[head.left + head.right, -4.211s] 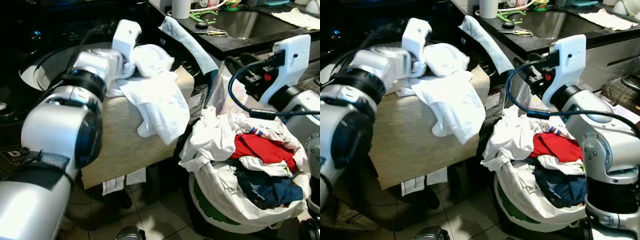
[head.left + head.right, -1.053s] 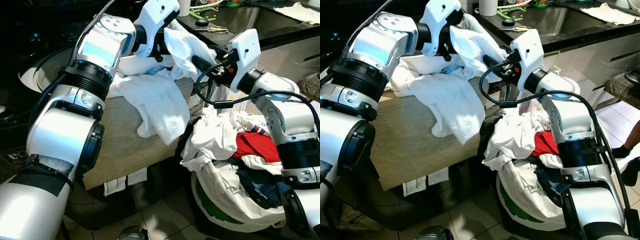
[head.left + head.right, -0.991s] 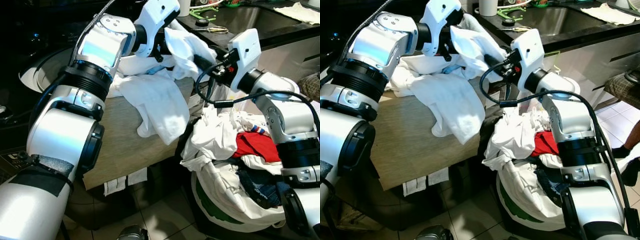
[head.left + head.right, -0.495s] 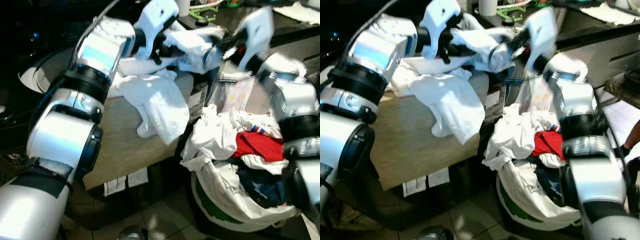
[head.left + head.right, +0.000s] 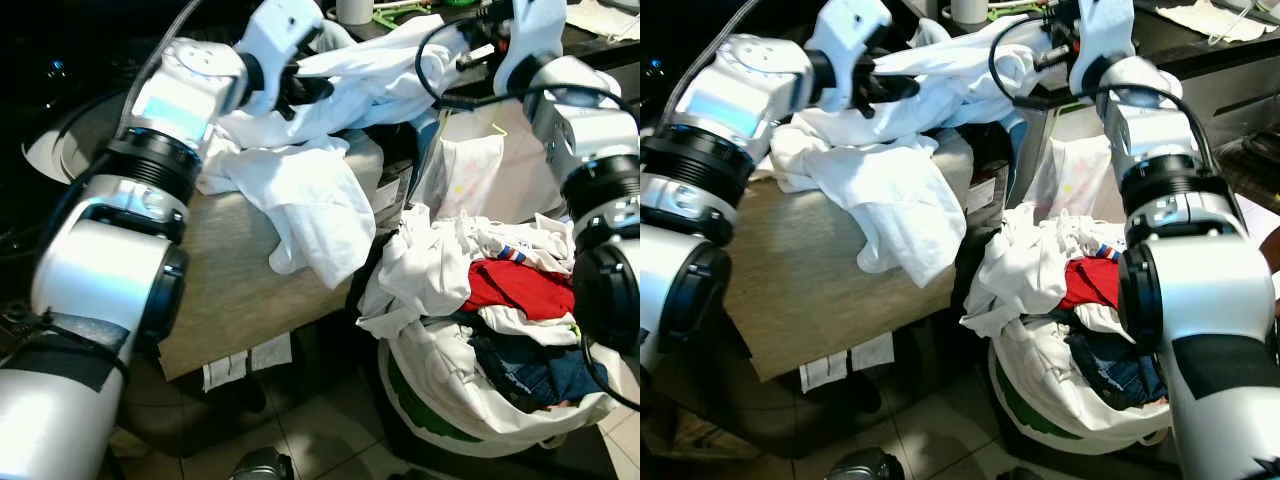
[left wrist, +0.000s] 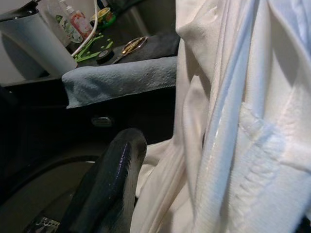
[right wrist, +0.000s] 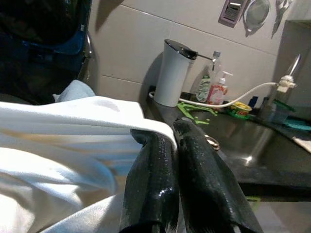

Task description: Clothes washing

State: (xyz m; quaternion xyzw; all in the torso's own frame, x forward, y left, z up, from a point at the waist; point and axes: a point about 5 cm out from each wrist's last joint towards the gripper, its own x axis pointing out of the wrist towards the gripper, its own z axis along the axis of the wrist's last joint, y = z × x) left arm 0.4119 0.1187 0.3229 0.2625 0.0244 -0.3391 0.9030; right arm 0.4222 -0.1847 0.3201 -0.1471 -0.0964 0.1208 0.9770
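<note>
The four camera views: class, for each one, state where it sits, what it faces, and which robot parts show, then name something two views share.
Left eye view: on the head, looking down at the white garment and laundry basket; both arms show.
Right eye view: same scene.
Left wrist view: along the left gripper, garment close.
Right wrist view: along the right gripper, pinching the garment, facing the sink counter.
Shared: the garment.

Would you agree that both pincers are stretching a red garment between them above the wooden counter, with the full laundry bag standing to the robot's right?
Not quite: the garment stretched between the left pincer and the right pincer is white, not red, as the left eye view shows. The red piece lies in the laundry bag. The rest stands: it hangs above the wooden counter, with the bag to the robot's right.
</note>
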